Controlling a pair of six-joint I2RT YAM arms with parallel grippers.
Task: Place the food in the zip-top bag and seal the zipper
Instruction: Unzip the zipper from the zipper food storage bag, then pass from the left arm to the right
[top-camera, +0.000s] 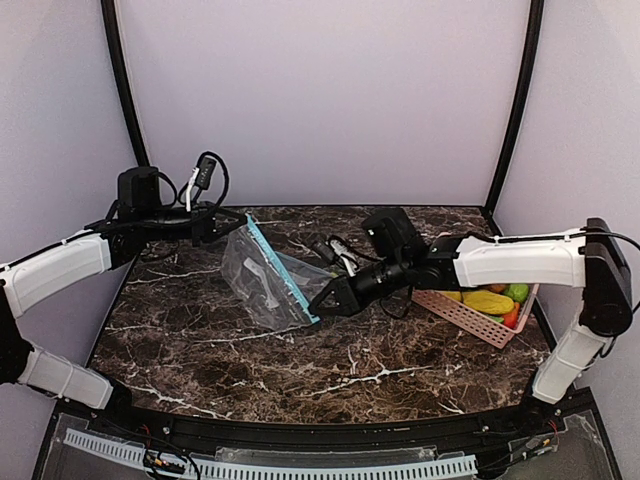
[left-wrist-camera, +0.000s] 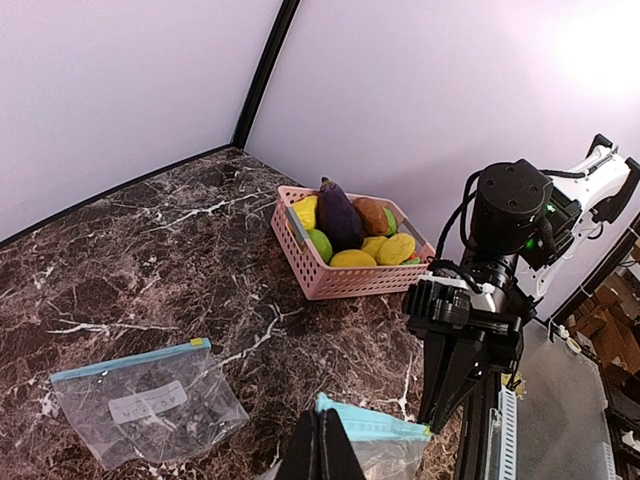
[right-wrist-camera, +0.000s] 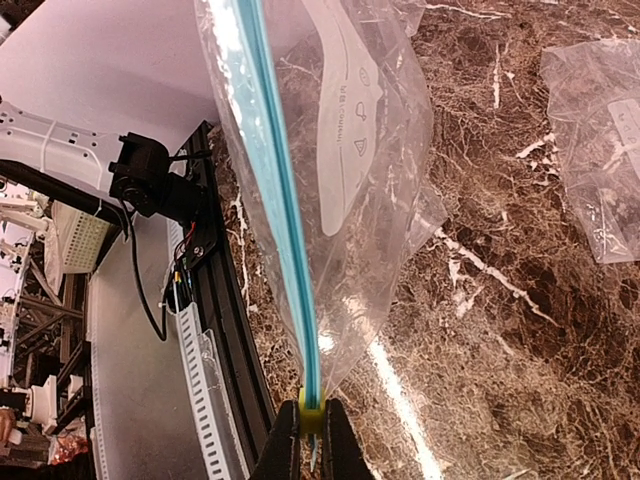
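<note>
The clear zip-top bag (top-camera: 265, 275) hangs stretched between my two grippers above the table, its teal zipper (right-wrist-camera: 280, 200) running in a straight line. My left gripper (left-wrist-camera: 322, 450) is shut on the far end of the zipper strip (left-wrist-camera: 375, 425). My right gripper (right-wrist-camera: 312, 445) is shut on the yellow slider (right-wrist-camera: 312, 415) at the near end. In the top view the left gripper (top-camera: 238, 222) is at the back left and the right gripper (top-camera: 318, 305) at mid-table. No food shows inside the bag. The food (left-wrist-camera: 350, 235), yellow, green, brown and a purple eggplant, lies in the basket.
The pink slatted basket (top-camera: 465, 315) stands at the table's right edge. A second clear bag (left-wrist-camera: 150, 405) lies flat on the marble beyond the held one. Black corner posts and lilac walls close in the back, and a slotted rail (top-camera: 270, 468) runs along the near edge.
</note>
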